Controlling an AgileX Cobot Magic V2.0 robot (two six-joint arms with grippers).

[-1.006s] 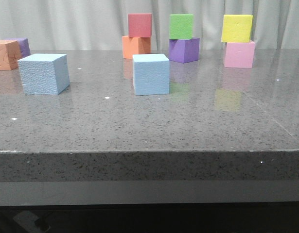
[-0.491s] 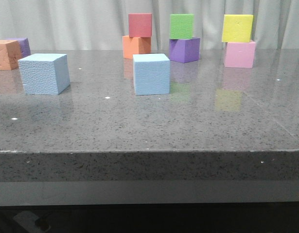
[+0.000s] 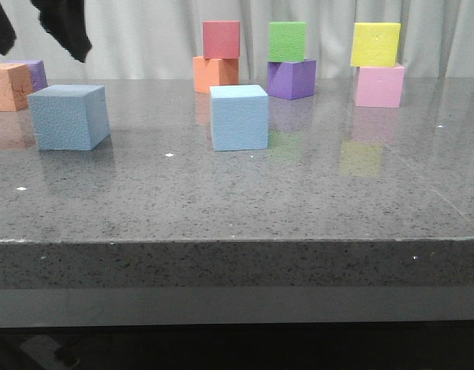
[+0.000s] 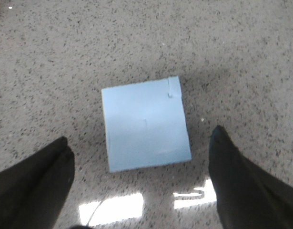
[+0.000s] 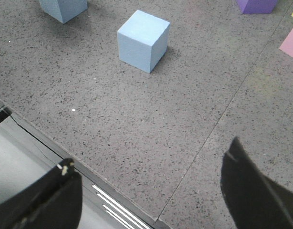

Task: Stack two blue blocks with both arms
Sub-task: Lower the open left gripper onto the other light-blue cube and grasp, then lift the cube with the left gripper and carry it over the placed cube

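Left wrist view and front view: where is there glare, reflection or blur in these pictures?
Left wrist view: two white glare patches on the table near the fingers, and the left block looks slightly soft. Front view: the glossy top mirrors the coloured cubes, the green cube plainly; the left pincer is a dark blurred shape.

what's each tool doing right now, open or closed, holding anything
Left tool: open, empty, above a blue block.
Right tool: open, empty, over the table edge.

Matt foam blocks (image 3: 239, 117), glossy stone table (image 3: 298, 200)
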